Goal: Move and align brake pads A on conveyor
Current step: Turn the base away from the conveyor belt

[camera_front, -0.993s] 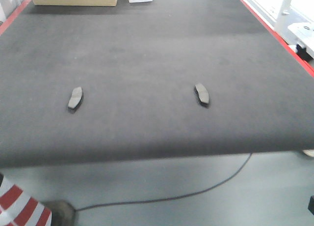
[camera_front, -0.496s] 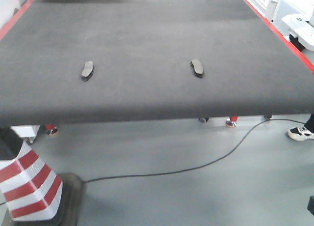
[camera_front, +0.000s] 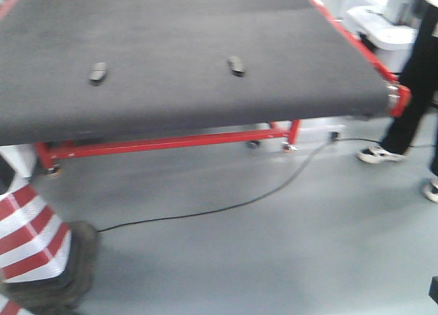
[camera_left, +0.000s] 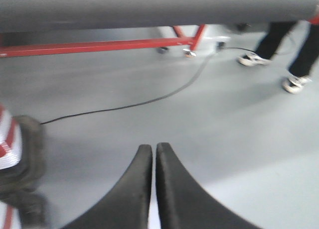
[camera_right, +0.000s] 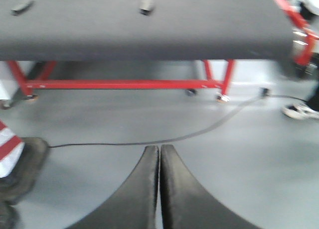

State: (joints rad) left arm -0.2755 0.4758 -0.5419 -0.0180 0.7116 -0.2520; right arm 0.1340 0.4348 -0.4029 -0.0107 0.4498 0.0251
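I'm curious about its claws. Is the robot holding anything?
No. The left gripper and right gripper are shut, empty; two brake pads lie on the conveyor.

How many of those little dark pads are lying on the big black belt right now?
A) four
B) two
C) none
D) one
B: the front view shows just two, the left pad and the right pad, lying well apart on the belt.
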